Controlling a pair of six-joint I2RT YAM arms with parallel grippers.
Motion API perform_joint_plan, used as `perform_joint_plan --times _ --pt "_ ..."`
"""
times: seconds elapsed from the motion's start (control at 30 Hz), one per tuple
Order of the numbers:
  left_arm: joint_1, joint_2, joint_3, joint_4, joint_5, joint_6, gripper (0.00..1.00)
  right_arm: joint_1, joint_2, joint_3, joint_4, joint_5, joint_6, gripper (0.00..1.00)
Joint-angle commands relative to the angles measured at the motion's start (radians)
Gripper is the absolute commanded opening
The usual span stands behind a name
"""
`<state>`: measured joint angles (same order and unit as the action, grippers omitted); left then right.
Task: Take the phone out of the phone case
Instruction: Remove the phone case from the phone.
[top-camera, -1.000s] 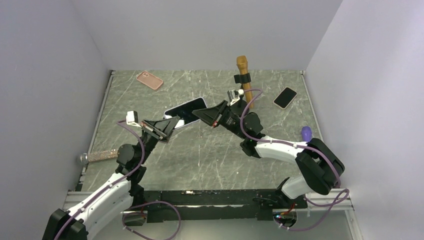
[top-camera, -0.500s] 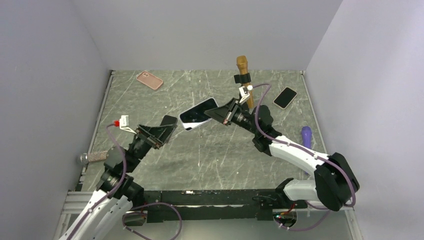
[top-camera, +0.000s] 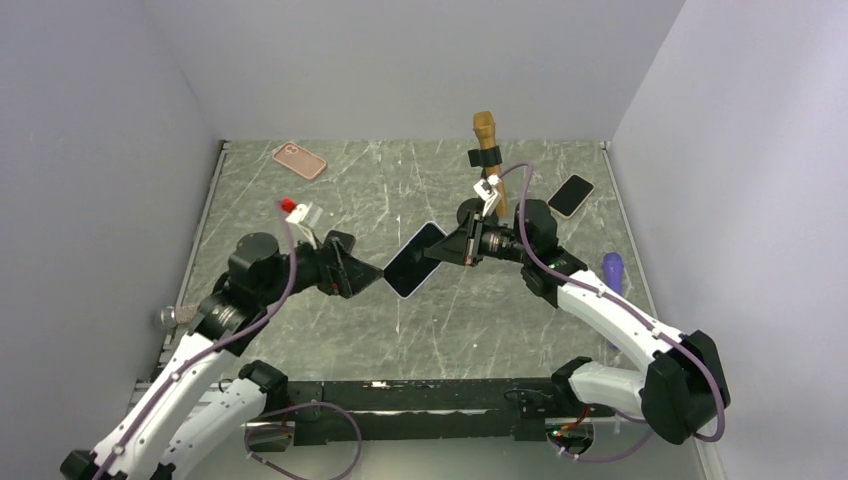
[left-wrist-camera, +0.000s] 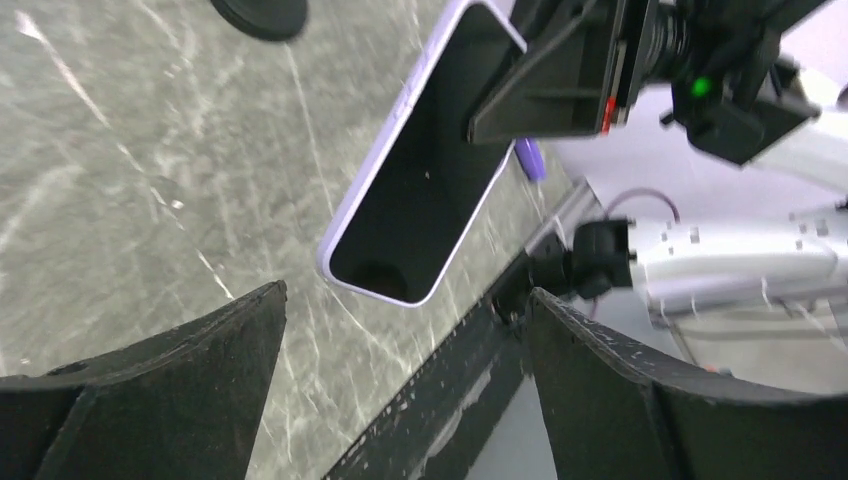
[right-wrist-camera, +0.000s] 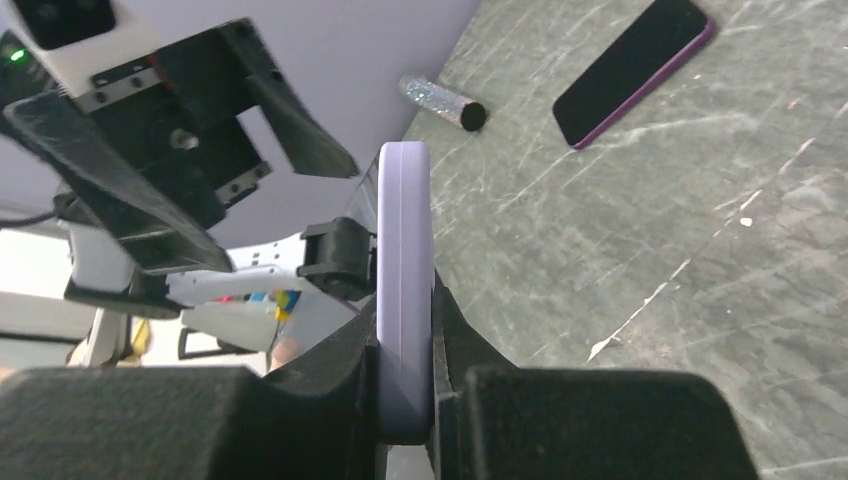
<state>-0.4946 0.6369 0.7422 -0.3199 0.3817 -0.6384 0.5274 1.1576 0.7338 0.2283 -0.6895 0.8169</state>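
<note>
The phone sits in its lavender phone case (top-camera: 415, 259), dark screen up, held above the table. My right gripper (top-camera: 462, 247) is shut on the case's upper end. In the right wrist view the lavender edge (right-wrist-camera: 405, 290) is pinched between both fingers. My left gripper (top-camera: 365, 277) is open at the case's lower-left end. In the left wrist view the cased phone (left-wrist-camera: 420, 190) hangs just beyond my left gripper (left-wrist-camera: 400, 350), with nothing between the black fingers (left-wrist-camera: 150, 400).
A pink phone (top-camera: 298, 160) lies at the back left and a dark phone (top-camera: 570, 195) at the back right. A tan bottle-like object (top-camera: 488, 150) stands behind the right gripper. A purple object (top-camera: 612, 266) lies right, a glitter tube (top-camera: 195, 312) left.
My left gripper has opened and swung right to the phone's lower end. My right gripper has carried the phone nearer and turned it to point down-left.
</note>
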Motion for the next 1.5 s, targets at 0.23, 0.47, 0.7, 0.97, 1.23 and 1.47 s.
perform_joint_plan --times 0.23,0.47,0.7,0.97,1.23,1.47 --pt "0.003 0.181 0.054 0.013 0.477 0.183 0.66 -0.021 -0.071 -0.007 0.276 -0.256 0.095 0.0" --pt "0.002 0.166 0.02 0.053 0.495 0.177 0.51 -0.021 -0.091 -0.013 0.334 -0.324 0.091 0.0" --pt "0.005 0.191 0.033 0.1 0.626 0.194 0.22 -0.021 -0.086 -0.027 0.401 -0.362 0.117 0.0" --pt "0.004 0.191 -0.035 0.342 0.881 0.184 0.05 -0.022 -0.052 -0.014 0.557 -0.468 0.269 0.0" --pt "0.004 0.286 0.079 0.25 0.917 0.354 0.0 -0.016 0.044 -0.018 1.122 -0.531 0.754 0.0" --pt "0.005 0.383 0.115 0.288 0.967 0.417 0.0 -0.017 0.14 0.03 1.485 -0.515 1.08 0.0"
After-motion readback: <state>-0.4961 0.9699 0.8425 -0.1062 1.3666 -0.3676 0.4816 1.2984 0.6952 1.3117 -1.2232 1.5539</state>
